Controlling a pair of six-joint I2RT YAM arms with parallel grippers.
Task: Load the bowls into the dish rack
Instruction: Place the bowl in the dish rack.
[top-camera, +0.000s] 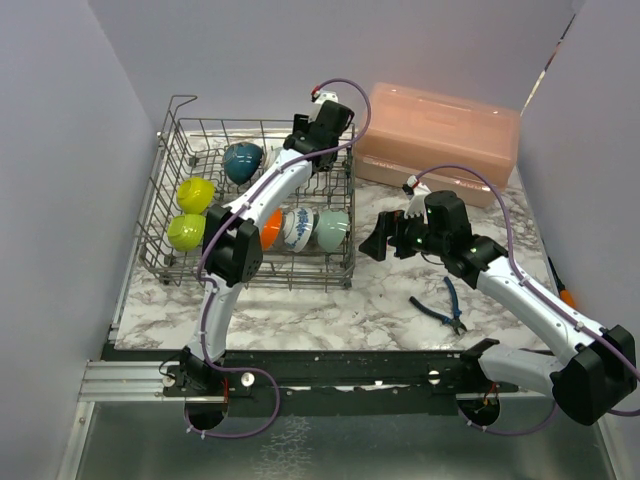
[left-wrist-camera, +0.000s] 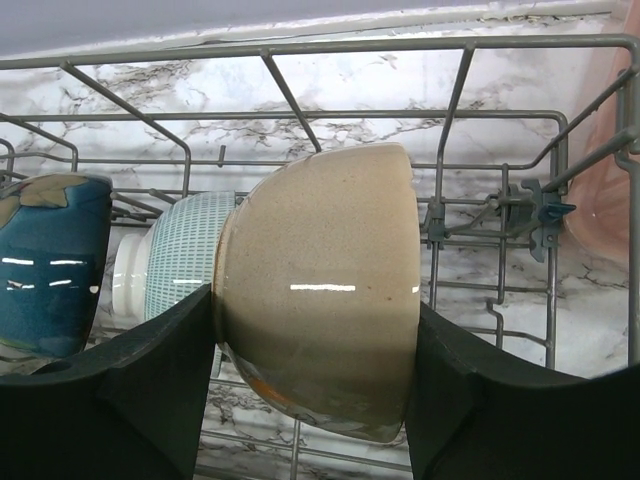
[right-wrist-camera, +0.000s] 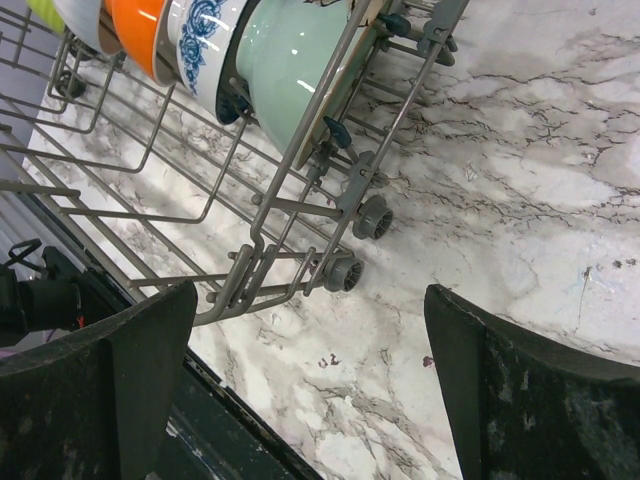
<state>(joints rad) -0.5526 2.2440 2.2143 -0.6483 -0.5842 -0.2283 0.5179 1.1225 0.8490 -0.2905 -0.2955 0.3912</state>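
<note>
The grey wire dish rack (top-camera: 170, 180) stands at the left of the table. In it sit a dark blue bowl (top-camera: 242, 160), two lime-yellow bowls (top-camera: 195, 193), and a front row of orange (top-camera: 272, 228), blue-patterned (top-camera: 297, 228) and pale teal (top-camera: 333, 228) bowls. My left gripper (left-wrist-camera: 312, 330) reaches into the rack's back right part, shut on a beige bowl (left-wrist-camera: 320, 260) that lies on its side over the wires. A white ribbed bowl (left-wrist-camera: 175, 270) leans just to the left of it. My right gripper (right-wrist-camera: 330, 400) hangs open and holds nothing, over the marble beside the rack's wheeled corner (right-wrist-camera: 345, 270).
A pink lidded box (top-camera: 440, 135) stands at the back right. Blue-handled pliers (top-camera: 440, 305) lie on the marble near my right arm. An orange-tipped object (top-camera: 567, 295) lies at the table's right edge. Purple walls close in both sides.
</note>
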